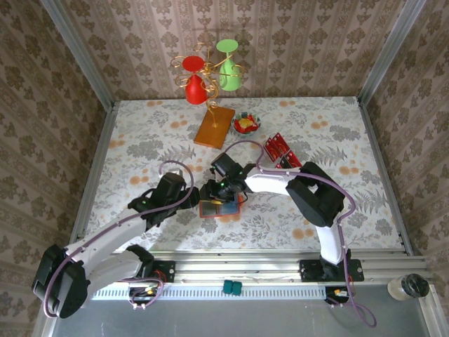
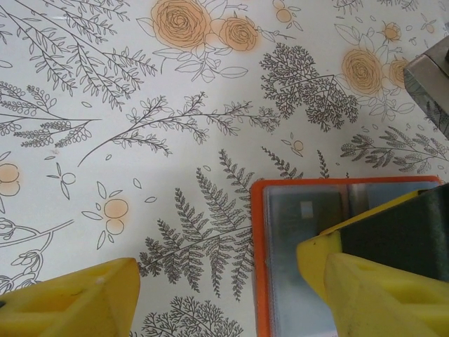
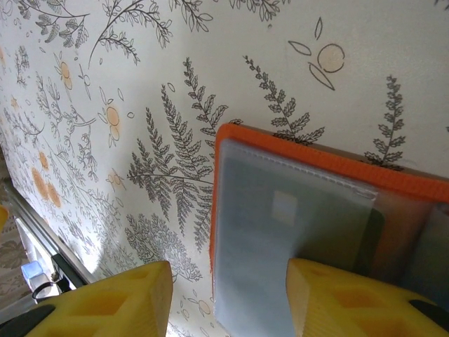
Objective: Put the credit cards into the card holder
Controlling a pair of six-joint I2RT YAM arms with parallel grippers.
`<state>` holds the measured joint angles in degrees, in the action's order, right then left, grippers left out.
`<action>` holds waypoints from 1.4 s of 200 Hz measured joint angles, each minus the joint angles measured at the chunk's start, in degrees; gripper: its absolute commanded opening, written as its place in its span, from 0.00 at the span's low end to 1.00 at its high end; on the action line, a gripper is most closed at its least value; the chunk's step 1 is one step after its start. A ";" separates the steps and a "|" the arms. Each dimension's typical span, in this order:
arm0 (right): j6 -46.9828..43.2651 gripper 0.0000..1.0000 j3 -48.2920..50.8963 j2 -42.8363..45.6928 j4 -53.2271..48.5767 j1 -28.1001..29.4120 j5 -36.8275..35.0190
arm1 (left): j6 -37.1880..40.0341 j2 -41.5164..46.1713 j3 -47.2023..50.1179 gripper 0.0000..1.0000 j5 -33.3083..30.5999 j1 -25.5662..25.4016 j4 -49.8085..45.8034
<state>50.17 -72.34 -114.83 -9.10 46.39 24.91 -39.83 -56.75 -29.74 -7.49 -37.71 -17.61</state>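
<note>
step: loading orange square folding card holder (image 1: 219,208) | left gripper (image 2: 221,281), right gripper (image 3: 228,281): jaws spread, empty | next: fetch thin red credit cards (image 1: 278,147), far right

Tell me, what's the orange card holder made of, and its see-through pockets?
The card holder looks like woven fabric or soft faux leather: its orange edge is matte and grainy. Its pockets look like thin glossy plastic: stitched along the top, and shapes show faintly through.

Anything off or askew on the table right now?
Nothing damaged or spilled. The card holder lies open and flat; the red cards sit apart in a loose, crooked heap farther back on the right.
</note>
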 measured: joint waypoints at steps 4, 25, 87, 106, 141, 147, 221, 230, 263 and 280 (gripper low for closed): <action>0.02 0.47 0.00 0.00 0.02 0.00 0.02 | 0.00 0.00 0.02 0.71 0.04 0.00 0.00; -0.02 0.42 0.00 0.00 0.15 -0.13 0.04 | 0.00 0.00 0.22 0.71 0.22 0.00 0.02; -0.94 0.10 0.61 0.22 -0.09 -1.14 -0.04 | 0.00 -0.96 1.14 0.71 0.39 0.00 0.48; -0.98 0.09 0.70 0.22 -0.17 -1.20 -0.07 | -0.02 -1.55 1.33 0.71 0.70 0.00 0.72; -0.98 0.09 0.70 0.20 -0.28 -1.20 -0.22 | -0.02 -2.97 1.70 0.71 1.25 -0.02 1.51; -0.98 0.09 0.70 0.17 -0.28 -1.20 -0.22 | -0.02 -3.23 1.79 0.71 1.31 -0.11 1.73; -0.96 0.10 0.70 -1.18 -0.28 -1.20 -0.22 | -0.44 -8.07 3.63 0.72 1.62 -2.45 5.07; -0.96 0.10 0.70 -1.18 -0.28 -1.20 -0.22 | -0.48 -8.79 3.65 0.72 1.68 -2.86 5.49; -0.96 0.10 0.70 -1.18 -0.28 -1.20 -0.22 | -0.85 -11.04 3.69 0.72 1.70 -4.52 7.26; -0.96 0.10 0.70 -1.18 -0.28 -1.20 -0.22 | -1.01 -11.91 3.74 0.72 1.64 -5.31 7.82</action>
<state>49.21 -71.64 -116.01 -9.39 45.19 24.69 -40.84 -68.66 -26.00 -5.85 -43.03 -9.78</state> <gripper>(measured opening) 0.099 0.715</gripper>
